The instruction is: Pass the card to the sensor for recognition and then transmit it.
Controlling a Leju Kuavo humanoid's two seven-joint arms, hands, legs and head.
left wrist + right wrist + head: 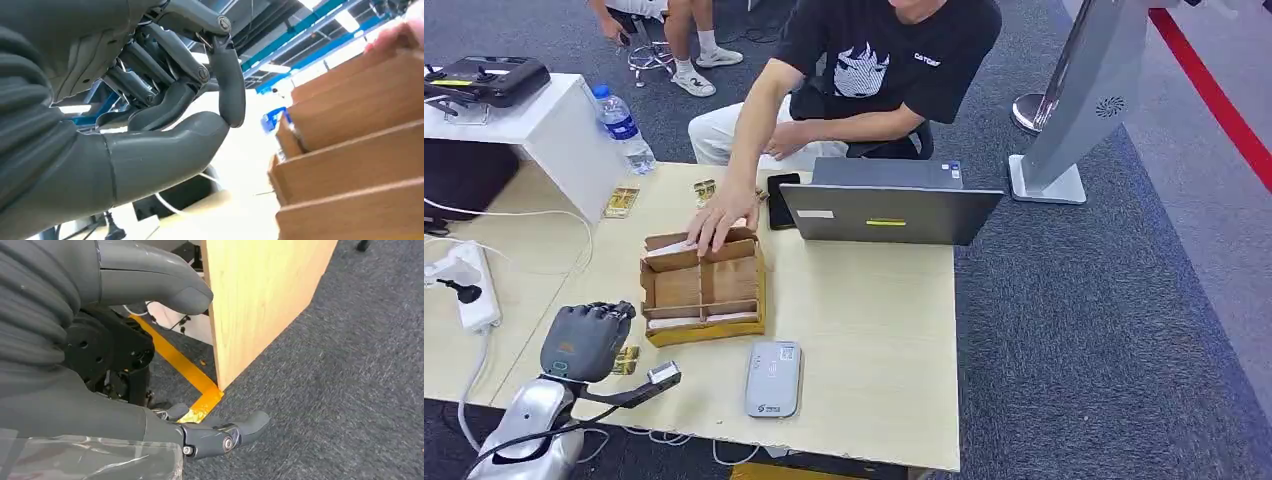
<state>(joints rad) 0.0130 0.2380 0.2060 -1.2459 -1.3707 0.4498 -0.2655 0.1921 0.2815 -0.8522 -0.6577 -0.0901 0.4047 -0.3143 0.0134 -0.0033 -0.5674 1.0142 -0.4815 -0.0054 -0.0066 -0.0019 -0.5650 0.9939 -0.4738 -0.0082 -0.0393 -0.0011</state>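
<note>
Just ahead of the left hand (586, 340), cards (686, 322) lay in the wooden box (702, 333), a person's hand (722, 215) resting beyond. That hand's fingers curled in, holding nothing. Cards judged thin, stiff, slippery; pinch an exposed edge. Right hand (150, 285) hung empty, fingers apart.
</note>
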